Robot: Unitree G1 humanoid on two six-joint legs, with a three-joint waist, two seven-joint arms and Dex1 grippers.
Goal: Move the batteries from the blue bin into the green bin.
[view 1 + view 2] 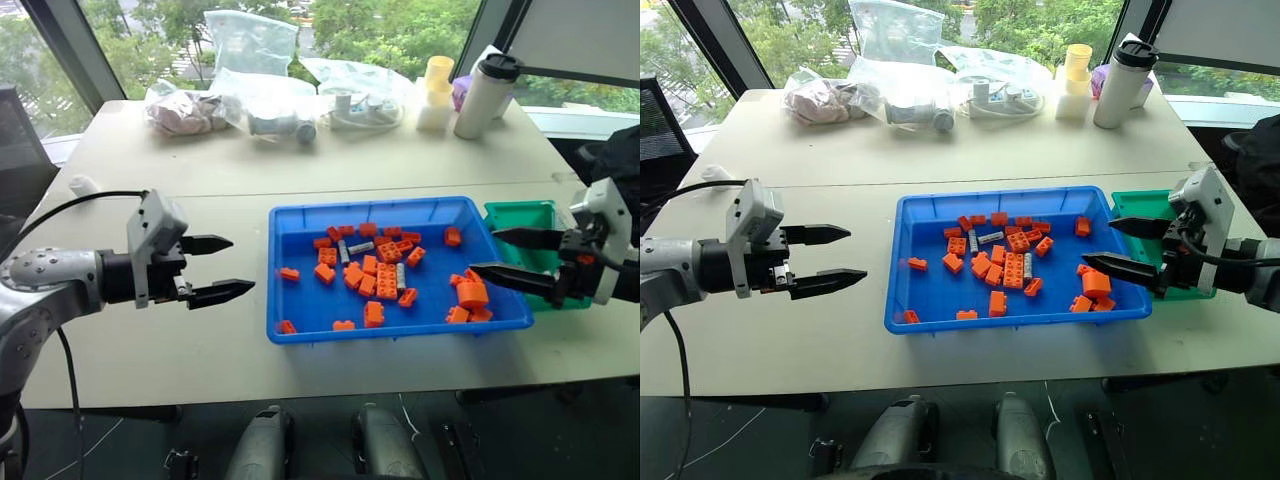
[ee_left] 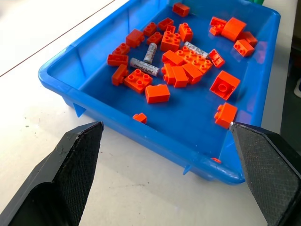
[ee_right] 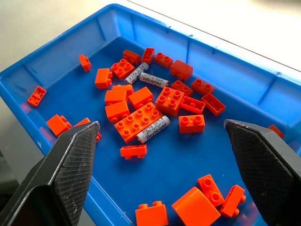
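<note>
Left claw (image 1: 220, 268), jaws wide and empty, hangs over the bare surface (image 1: 150, 340) beside the blue bin (image 1: 300, 325). Right claw (image 1: 495, 254), jaws wide and empty, hangs at the bin's opposite end, partly covering the green bin (image 1: 520, 214), whose interior is mostly hidden. Between the claws, three batteries (image 3: 153, 129) lie in the blue bin among orange bricks (image 3: 141, 121), one half tucked against a long brick. The bin's near end is cut off in the right wrist view.
</note>
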